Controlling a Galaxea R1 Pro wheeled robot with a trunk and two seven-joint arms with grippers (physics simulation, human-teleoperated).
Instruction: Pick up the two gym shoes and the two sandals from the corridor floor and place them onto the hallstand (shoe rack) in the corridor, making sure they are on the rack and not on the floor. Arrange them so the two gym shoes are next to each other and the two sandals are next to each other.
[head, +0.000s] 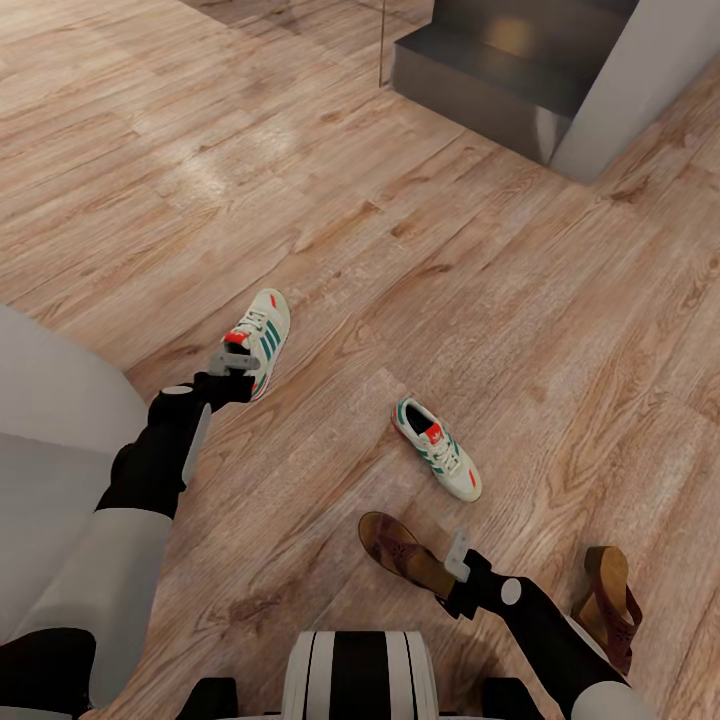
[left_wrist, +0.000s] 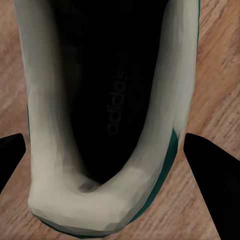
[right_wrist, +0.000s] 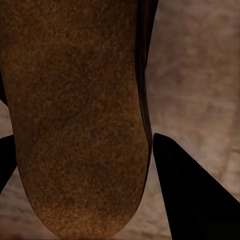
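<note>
Below, left tool (head: 232, 362) open astride gym shoe (head: 260, 338) heel; right tool (head: 458, 555) open astride sandal (head: 405, 553) on corridor floor (head: 420, 250).

A dark grey stepped block (head: 500, 62), like low stairs with a glossy top, is seen at the far edge of the head view. A pale grey upright panel (head: 640, 85) is set against its right side, slanting across the upper right corner. A thin vertical line (head: 382, 40), possibly a glass edge, is seen just left of the block; material can't be confirmed.
</note>
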